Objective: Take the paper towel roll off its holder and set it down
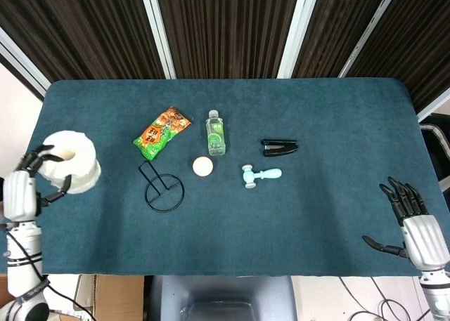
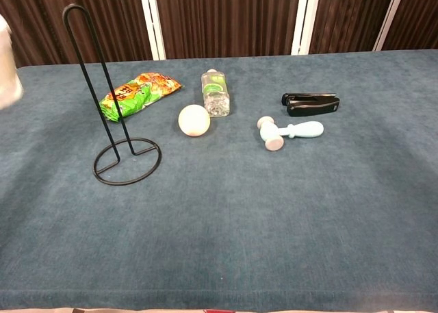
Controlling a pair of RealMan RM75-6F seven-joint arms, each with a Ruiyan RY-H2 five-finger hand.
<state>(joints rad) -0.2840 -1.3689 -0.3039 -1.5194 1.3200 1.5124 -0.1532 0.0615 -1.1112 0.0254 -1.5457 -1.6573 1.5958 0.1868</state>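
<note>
Paper towel roll [image 1: 70,168] off the holder [image 1: 164,191], gripped by left hand [image 1: 24,190] over the far left edge of the table [image 1: 316,117]; fingers curled round the roll's left side and over its top rim. Roll upright, core opening facing up, well apart from the holder. Not resting on the cloth but held above it.

Holder standing bare, wire ring base on the cloth, just below the snack packet [image 1: 162,132] in the head view. Right hand [image 1: 411,226] at the near right table corner, fingers spread, nothing in it.

Head view only: both hands, the grip on the roll, the full table outline. Chest view: neither hand seen; roll reduced to a blurred white sliver at the left frame edge [image 2: 8,66].

Chest view only: full height of the holder's upright wire loop [image 2: 92,73], standing in front of the snack packet [image 2: 139,92]. Also in both views: clear bottle [image 2: 215,94], pale ball [image 2: 194,120], light blue mallet [image 2: 287,131], black stapler [image 2: 311,103].
</note>
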